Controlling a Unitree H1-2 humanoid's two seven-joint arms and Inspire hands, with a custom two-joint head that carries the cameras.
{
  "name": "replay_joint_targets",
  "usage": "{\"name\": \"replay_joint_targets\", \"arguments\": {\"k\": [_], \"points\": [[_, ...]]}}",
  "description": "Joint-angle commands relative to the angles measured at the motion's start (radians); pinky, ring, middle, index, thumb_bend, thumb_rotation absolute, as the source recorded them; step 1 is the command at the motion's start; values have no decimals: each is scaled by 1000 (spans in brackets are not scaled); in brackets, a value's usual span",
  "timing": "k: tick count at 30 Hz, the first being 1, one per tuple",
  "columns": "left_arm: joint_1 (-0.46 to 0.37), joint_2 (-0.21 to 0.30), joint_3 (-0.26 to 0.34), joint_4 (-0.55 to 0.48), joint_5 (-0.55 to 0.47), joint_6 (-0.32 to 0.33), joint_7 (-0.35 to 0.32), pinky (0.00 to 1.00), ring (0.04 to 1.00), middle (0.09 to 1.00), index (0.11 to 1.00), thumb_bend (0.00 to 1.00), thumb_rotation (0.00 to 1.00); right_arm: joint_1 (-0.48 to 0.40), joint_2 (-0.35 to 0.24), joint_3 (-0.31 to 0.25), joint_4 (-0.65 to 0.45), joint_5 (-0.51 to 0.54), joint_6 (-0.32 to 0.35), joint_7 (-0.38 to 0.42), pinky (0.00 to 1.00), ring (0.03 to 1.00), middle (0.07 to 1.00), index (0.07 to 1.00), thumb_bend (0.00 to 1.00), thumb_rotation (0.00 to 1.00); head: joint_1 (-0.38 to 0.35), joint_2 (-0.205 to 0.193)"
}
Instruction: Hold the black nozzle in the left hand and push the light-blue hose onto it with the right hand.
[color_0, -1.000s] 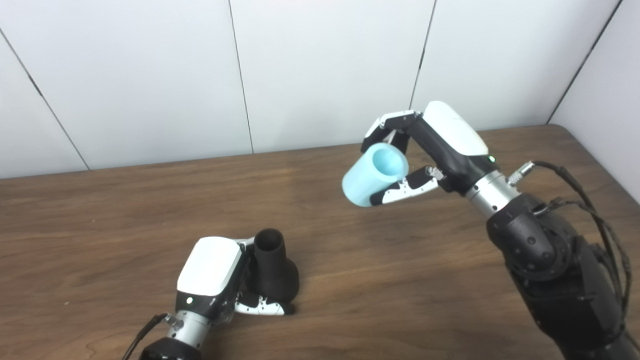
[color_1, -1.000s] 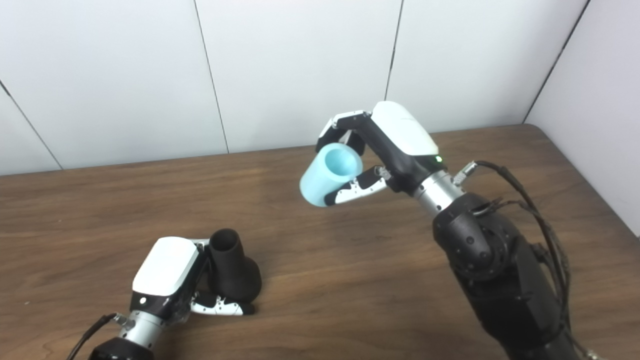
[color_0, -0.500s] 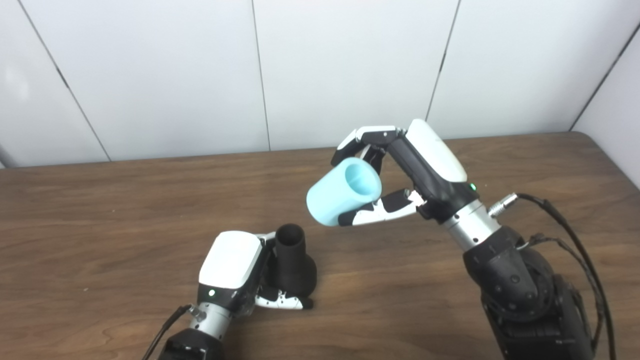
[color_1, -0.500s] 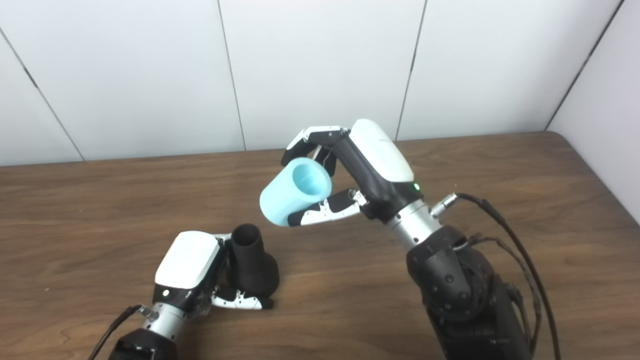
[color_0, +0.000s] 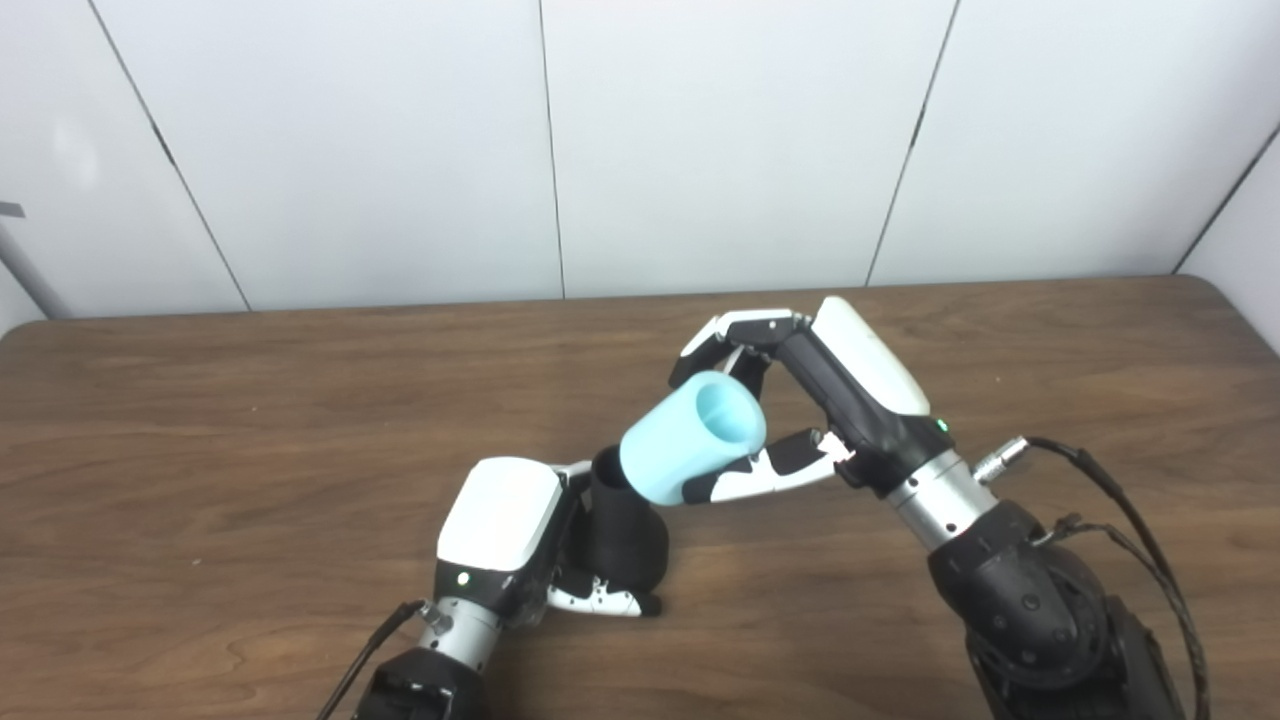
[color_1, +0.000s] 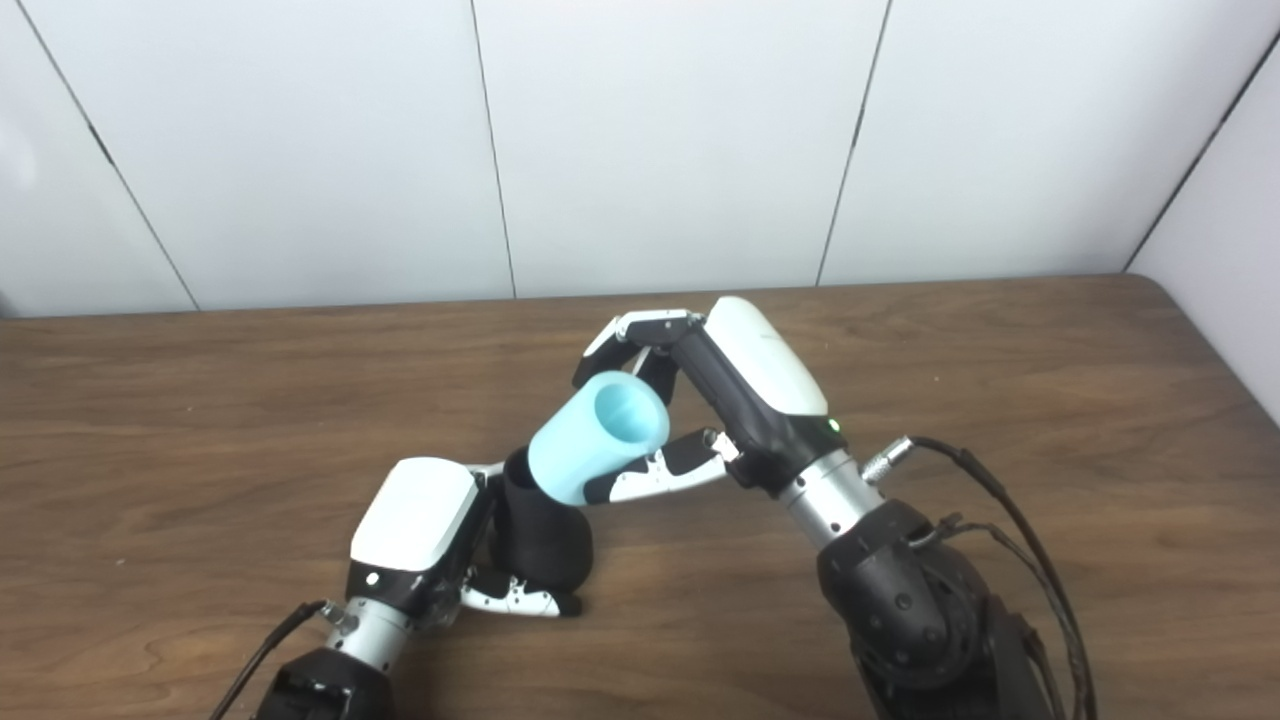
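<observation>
Gripping the light-blue hose (color_0: 690, 448), right hand (color_0: 800, 400) meets black nozzle (color_0: 622, 530).

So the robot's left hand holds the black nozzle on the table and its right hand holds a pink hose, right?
Nearly. The hose is light blue, not pink, as the left eye view shows plainly. The rest is right: the left hand holds the black nozzle on the table, and the right hand holds the hose.

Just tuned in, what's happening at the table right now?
The left hand grips the black nozzle, which stands upright on the wooden table. The right hand holds the light-blue hose tilted, its lower end at the nozzle's top opening. Whether it has started onto the nozzle can't be told.
</observation>
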Motion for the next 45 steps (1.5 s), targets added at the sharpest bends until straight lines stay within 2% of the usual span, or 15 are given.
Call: {"name": "replay_joint_targets", "arguments": {"k": [1,3,9,12,15,17,22,24,26,29,38,45], "points": [[31,-4,-34,42,5,-7,-39,292,382,457,497,522,0,-21,9,2,-8,4,-36,-17,339,398,505,502,498,0,2,1],[30,-6,-35,43,8,-4,-37,308,401,416,515,517,0,-23,22,9,-2,6,-34,-21,339,398,506,503,498,0,2,1],[30,-9,-35,47,4,-3,-39,303,399,402,520,516,0,-31,49,18,10,5,-38,-28,335,397,505,500,498,0,6,-3],[33,-12,-36,51,-3,-8,-33,319,419,415,530,515,0,-39,51,25,18,-4,-48,-35,333,398,505,499,498,0,8,-3],[34,-12,-41,60,-2,-14,-19,306,397,409,529,515,0,-46,51,30,28,-2,-60,-42,319,400,507,503,497,0,9,-3],[32,-14,-46,63,4,-8,-19,293,380,463,497,522,0,-49,51,33,34,-1,-66,-45,317,400,508,502,496,0,10,-2],[30,-17,-55,60,13,-4,-20,285,368,476,489,524,0,-51,50,47,52,-2,-83,-40,311,404,512,510,495,0,12,0],[29,-18,-58,55,12,-4,-25,291,375,477,488,524,0,-50,46,57,54,-5,-81,-31,309,406,514,512,495,0,13,0],[30,-20,-62,52,14,-5,-24,297,382,419,513,518,0,-51,39,69,53,-3,-72,-14,312,405,514,514,495,0,13,3],[30,-21,-68,55,18,-10,-12,298,383,405,519,517,0,-61,25,86,56,-3,-71,9,314,405,517,512,495,0,10,4],[28,-19,-84,63,34,-9,-12,318,408,413,523,517,0,-106,9,122,69,1,-33,71,316,394,510,519,494,0,17,4],[30,-25,-98,63,52,-6,-7,332,426,425,528,518,0,-147,0,118,85,15,-1,104,315,394,511,513,495,0,19,7]]}}
